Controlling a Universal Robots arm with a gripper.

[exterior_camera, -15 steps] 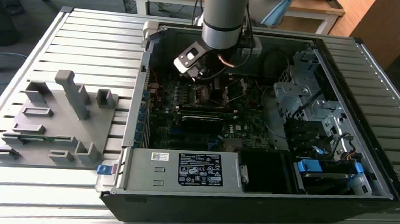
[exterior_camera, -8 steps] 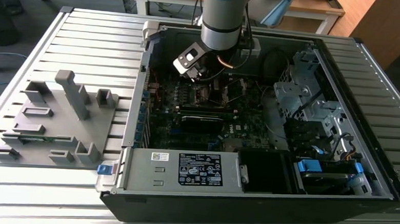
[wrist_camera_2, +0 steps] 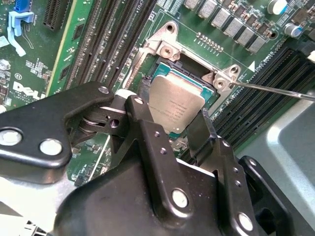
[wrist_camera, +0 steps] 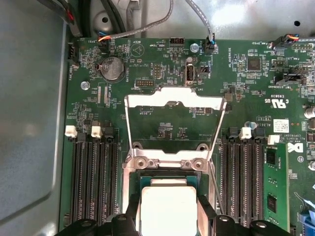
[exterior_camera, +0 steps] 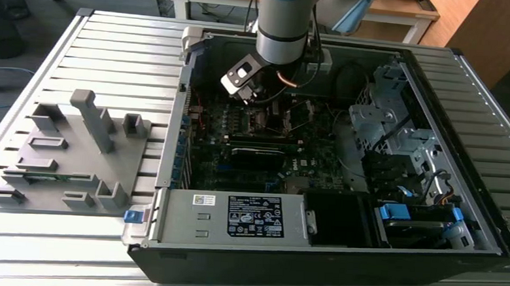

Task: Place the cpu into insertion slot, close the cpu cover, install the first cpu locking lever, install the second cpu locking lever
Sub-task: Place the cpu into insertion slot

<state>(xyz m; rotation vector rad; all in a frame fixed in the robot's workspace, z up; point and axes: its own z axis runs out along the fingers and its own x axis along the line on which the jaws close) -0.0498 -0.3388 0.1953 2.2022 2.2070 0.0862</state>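
Observation:
The cpu [wrist_camera_2: 174, 105] is a flat square chip with a silver-grey top. It lies level over the insertion slot [wrist_camera: 131, 178], whose silvery rim frames it. My gripper [wrist_camera_2: 170, 115] is shut on the cpu, one black finger [wrist_camera_2: 147, 128] against each of two opposite edges. In the first wrist view the cpu [wrist_camera: 168, 206] sits between the fingertips [wrist_camera: 206, 222]. The cpu cover [wrist_camera: 174, 101] is swung open, lying back beyond the socket's hinge tabs. A thin locking lever [wrist_camera_2: 275, 91] sticks out sideways from the socket. In the exterior view the gripper [exterior_camera: 262, 99] is down inside the open computer case.
Black memory slots [wrist_camera: 93, 182] flank the socket on both sides. A grey power supply [exterior_camera: 233, 217] with a black label sits at the case's near end. Drive cages [exterior_camera: 396, 131] fill the exterior view's right. A grey fixture block [exterior_camera: 71, 153] stands on the slatted table.

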